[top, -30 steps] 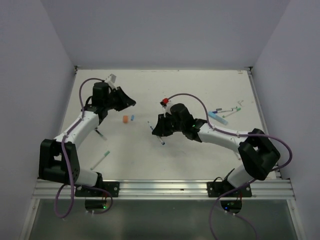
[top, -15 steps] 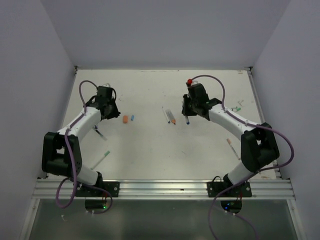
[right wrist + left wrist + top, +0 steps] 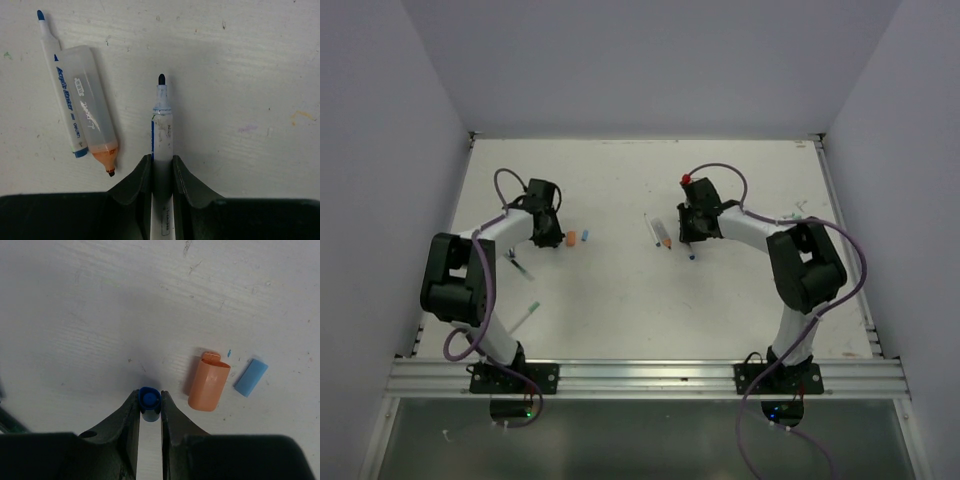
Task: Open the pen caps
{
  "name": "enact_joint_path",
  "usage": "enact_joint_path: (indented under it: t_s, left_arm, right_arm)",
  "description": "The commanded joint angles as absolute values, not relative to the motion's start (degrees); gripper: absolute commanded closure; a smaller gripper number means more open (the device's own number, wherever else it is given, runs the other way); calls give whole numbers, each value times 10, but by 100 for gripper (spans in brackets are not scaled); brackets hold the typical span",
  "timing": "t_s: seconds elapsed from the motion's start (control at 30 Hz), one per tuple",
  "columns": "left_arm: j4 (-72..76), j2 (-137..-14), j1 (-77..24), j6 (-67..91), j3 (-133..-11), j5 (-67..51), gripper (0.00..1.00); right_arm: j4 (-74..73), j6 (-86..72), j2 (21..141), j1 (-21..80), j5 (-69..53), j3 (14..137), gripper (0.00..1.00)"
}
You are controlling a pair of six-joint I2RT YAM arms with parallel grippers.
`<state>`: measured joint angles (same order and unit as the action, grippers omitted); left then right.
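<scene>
So both arms just dropped to the desk (image 3: pixel 620 300): left fingers (image 3: pixel 131 410) pinch a blue cap (image 3: pixel 149 401), right fingers (image 3: pixel 144 172) the bared pen (image 3: pixel 162 130). Looks like another one opened.

The surface (image 3: pixel 100 300) is white with grey scuffs and faint streaks. The black left fingers (image 3: pixel 122 427) pinch a dark blue cap (image 3: pixel 149 401), with an orange cap (image 3: pixel 209 382) and a pale blue cap (image 3: pixel 251 377) nearby. The black right fingers (image 3: pixel 135 187) pinch a whitish pen (image 3: pixel 162 130) with a blue band and a dark navy tip. A thin white pen (image 3: pixel 62 85) has blue lettering and a blue tip. The clear marker (image 3: pixel 92 112) has white print and an orange end. The arms (image 3: pixel 750 228) are white and black, and their cables (image 3: pixel 718 166) are purple.
</scene>
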<state>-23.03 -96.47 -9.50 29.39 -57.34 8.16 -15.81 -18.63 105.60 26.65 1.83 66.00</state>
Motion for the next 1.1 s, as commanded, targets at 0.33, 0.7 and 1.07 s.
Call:
enact_joint_path:
  t_s: [0.33,0.7,1.07]
  left_arm:
    - [-179,-998,-93,309,-577,52,92]
    - [-174,-995,-93,322,-566,42,65]
    - [-187,-952,-93,324,-559,56,48]
  right_arm:
    - [-126,-197,1111,265,2,722,100]
    - [-137,-194,1132,265,2,735,88]
    - [-127,-202,1116,265,-21,723,76]
